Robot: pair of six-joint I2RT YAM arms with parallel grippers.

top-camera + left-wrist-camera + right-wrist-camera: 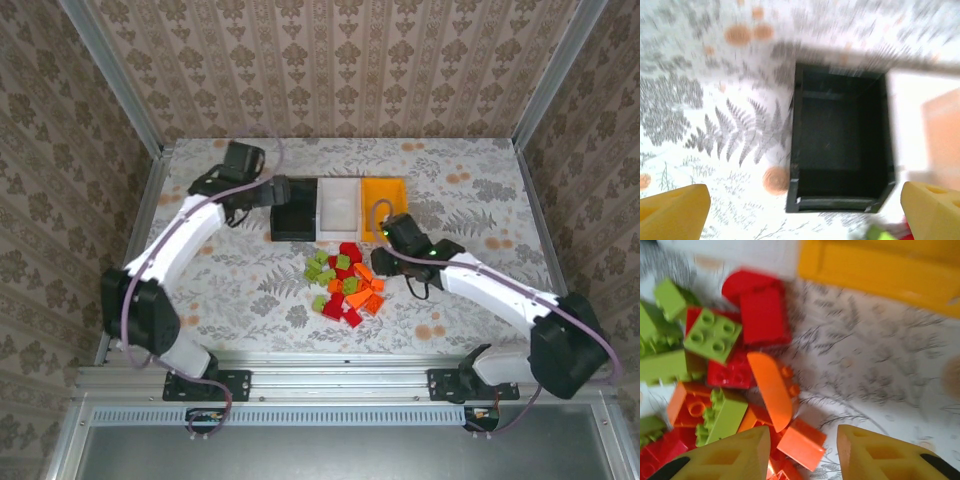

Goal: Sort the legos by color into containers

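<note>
Left gripper (802, 210) hangs wide and empty over the black plastic bin (840, 145); right gripper (802, 455) sits narrow at the pile of red, orange, green studded bricks (345, 285), likely to pinch one; I cannot tell if it grips.

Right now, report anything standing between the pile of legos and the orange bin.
Nothing visible does. Only bare patterned table lies between the pile of legos and the near wall of the orange bin. The right end effector hangs at the edge of the pile on that side, above the bricks.
</note>
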